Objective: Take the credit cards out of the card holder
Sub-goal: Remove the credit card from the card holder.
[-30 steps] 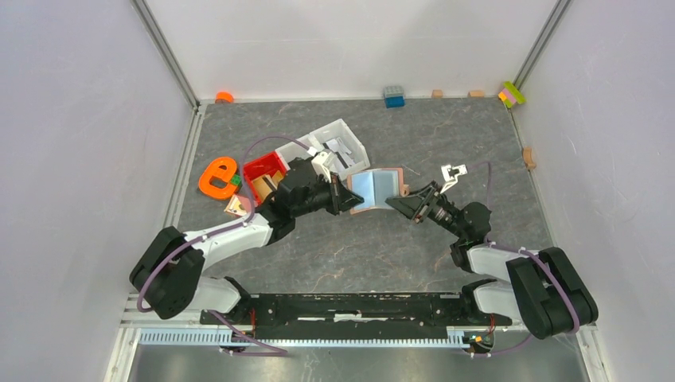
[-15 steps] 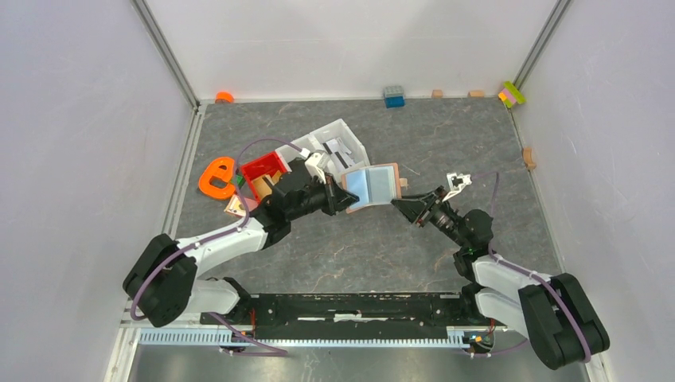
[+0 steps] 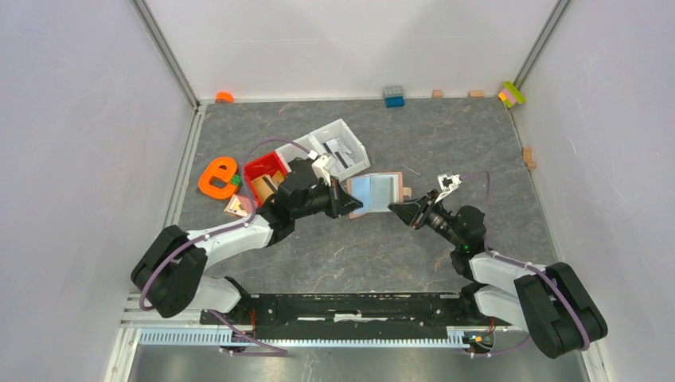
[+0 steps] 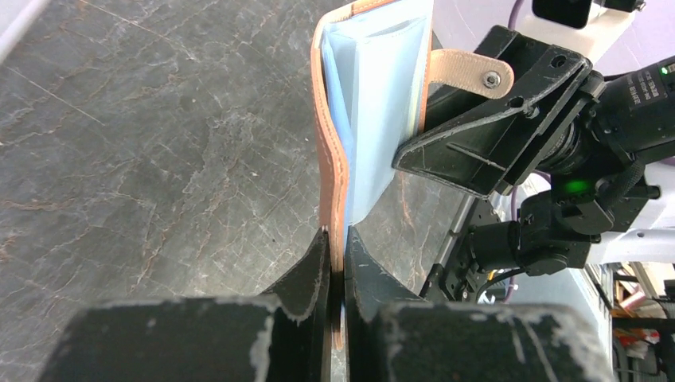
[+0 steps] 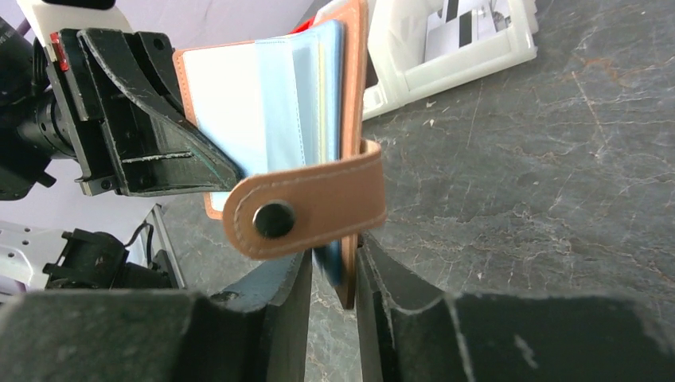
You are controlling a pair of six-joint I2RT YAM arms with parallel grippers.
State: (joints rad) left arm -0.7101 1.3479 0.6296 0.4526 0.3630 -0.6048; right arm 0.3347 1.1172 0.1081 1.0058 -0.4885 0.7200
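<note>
The card holder (image 3: pixel 380 189) is held open above the middle of the table (image 3: pixel 350 255), with pale blue-grey plastic sleeves inside. Its 9 o'clock edge is pinched tightly by the left gripper (image 3: pixel 349 199). Its 4 o'clock cover edge is clasped between the narrowly set fingers of the right gripper (image 3: pixel 396 208), and the closing tab (image 5: pixel 306 211) hangs just above them.
</note>
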